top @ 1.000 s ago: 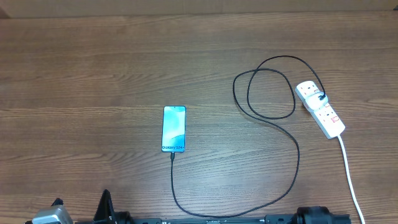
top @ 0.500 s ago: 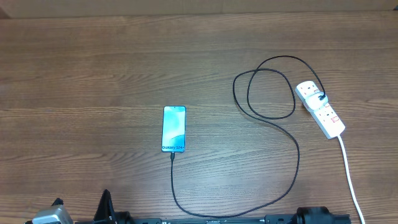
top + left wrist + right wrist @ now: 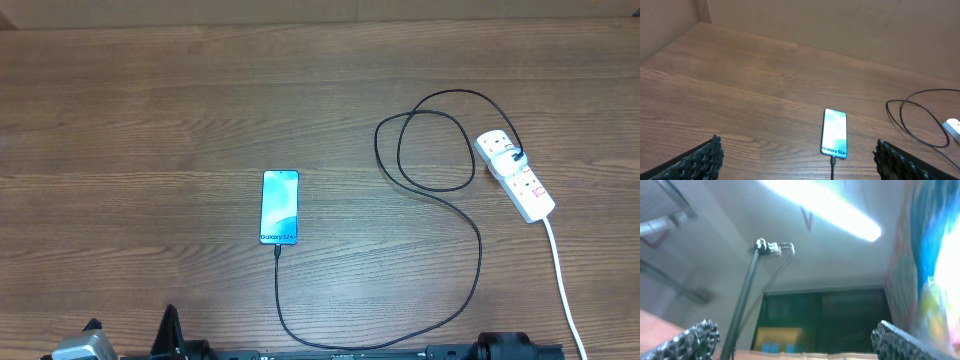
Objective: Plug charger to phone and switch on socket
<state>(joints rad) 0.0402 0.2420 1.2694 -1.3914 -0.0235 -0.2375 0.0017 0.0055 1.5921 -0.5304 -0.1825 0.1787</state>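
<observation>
Phone (image 3: 280,208) lies flat mid-table, screen up, long axis near-to-far. It sits ahead of the left gripper (image 3: 797,146) and a little right of its gap, well apart. That gripper's fingers are spread wide, holding nothing. Charger (image 3: 470,250) tip meets the phone's near end. The cable dips toward the near edge, sweeps right, then loops up to the socket (image 3: 515,176) far right. Right gripper (image 3: 796,328) is also wide and empty, aimed at the ceiling. Open wood of the table (image 3: 150,120) left of and beyond the phone.

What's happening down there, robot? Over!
Left fingers open, right fingers open, both empty. Charger at bottom of phone, looks plugged in. Socket switch too small to read. Nothing in the way.
</observation>
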